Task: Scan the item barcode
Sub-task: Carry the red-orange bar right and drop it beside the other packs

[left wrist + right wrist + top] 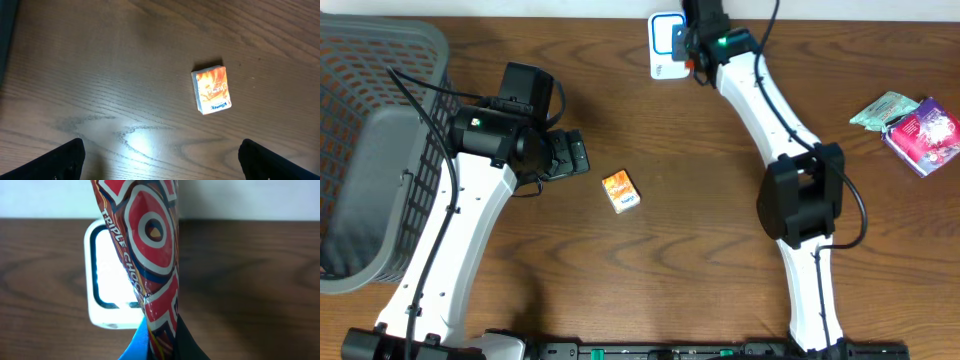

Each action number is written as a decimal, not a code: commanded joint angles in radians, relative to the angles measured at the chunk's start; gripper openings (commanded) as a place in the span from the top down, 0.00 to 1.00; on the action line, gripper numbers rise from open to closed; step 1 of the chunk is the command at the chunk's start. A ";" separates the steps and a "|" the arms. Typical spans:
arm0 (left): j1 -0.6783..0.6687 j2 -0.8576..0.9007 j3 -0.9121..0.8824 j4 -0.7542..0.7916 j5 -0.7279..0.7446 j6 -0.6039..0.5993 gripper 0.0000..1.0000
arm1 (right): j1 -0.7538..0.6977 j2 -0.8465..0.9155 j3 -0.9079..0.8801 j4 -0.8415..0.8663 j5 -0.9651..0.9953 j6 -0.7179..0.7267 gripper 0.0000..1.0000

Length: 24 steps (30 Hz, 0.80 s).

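So you've got a wooden table point(680, 260) with a big grey plastic basket point(370, 150) on the left edge. Your left gripper point(572, 155) hangs well above the wood with its fingers point(67, 161) spread wide and nothing between them. An orange Kleenex tissue pack point(212, 90) lies flat on the table just ahead of it, not touched.

Your right gripper point(690, 45) is up at the far edge, clamped on a red TRIPLE CHOC wrapper point(150, 245). That's your item, and it's hanging upright right in front of the white scanner point(102, 312). The wrapper covers the right part of the lit window, and I can't tell if they touch.

Off to the right, well apart from all that, there's a purple packet point(923, 135) with a teal packet point(880, 110) just beside it. No barcode visible on the wrapper from the wrist view, just the logo side.
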 commanded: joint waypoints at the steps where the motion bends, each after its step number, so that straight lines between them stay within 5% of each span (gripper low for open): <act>1: 0.003 0.007 0.007 -0.003 -0.016 0.016 0.02 | 0.024 0.006 0.000 0.002 -0.011 -0.004 0.99; 13: 0.003 0.007 0.007 -0.003 -0.016 0.016 0.02 | 0.006 -0.028 0.003 -0.064 0.057 0.036 0.99; 24: 0.003 0.007 0.007 -0.003 -0.016 0.016 0.02 | -0.277 -0.145 0.003 -0.342 0.132 0.041 0.99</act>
